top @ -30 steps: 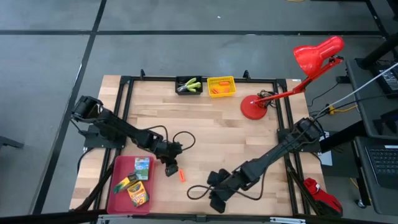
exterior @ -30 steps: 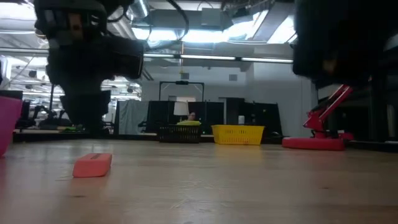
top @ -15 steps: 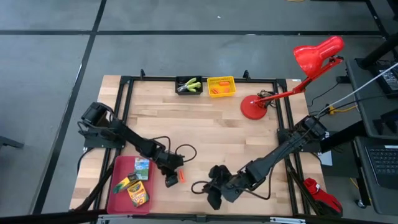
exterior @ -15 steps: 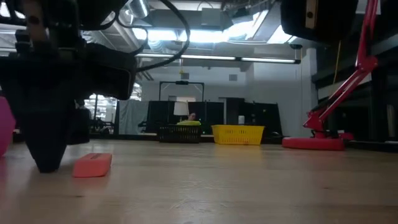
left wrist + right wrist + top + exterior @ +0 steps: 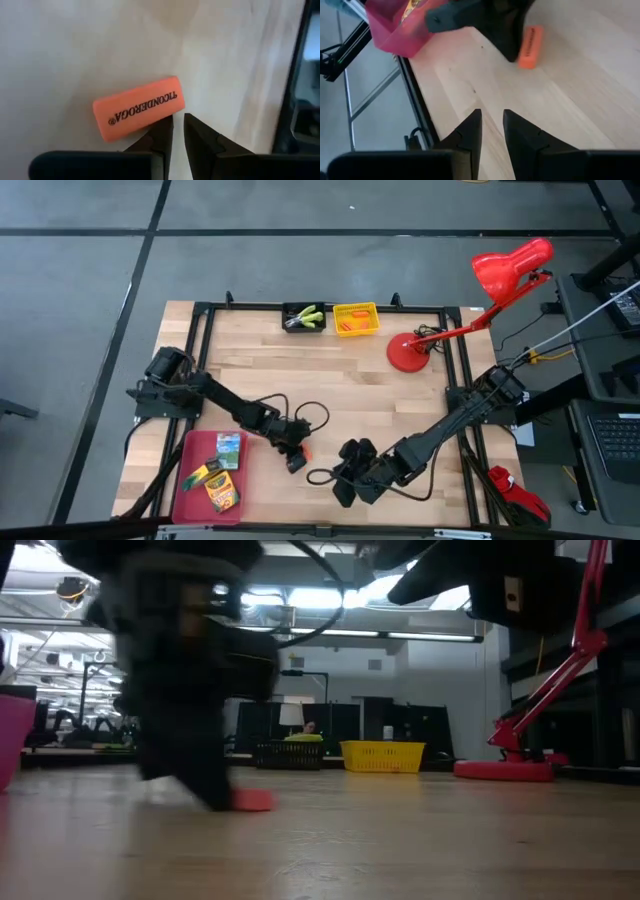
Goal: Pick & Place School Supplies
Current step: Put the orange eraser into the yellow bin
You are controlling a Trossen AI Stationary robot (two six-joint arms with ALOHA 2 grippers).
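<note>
An orange eraser lies flat on the wood near the table's near edge, also visible in the high view as the eraser. My left gripper is shut and points down right beside it. My right gripper is part open and hovers over bare wood to the eraser's right. Three crayon boxes lie in the red tray. The lime-green tools sit in the black bin. Orange pieces sit in the yellow bin. My left gripper meets the eraser's long side near one end with the outer side of one fingertip. The shut fingers come from above, pointing down. The eraser stays flat on the table, not between the fingers.
The black bin and the yellow bin stand at the far edge. A red desk lamp stands at the far right. Cables trail behind both grippers. Bare wood lies across the table's middle.
My left gripper came down beside the eraser on its tray side, then swept toward the table's right. The eraser slid a short way right and slightly toward the far edge, staying flat on the wood.
</note>
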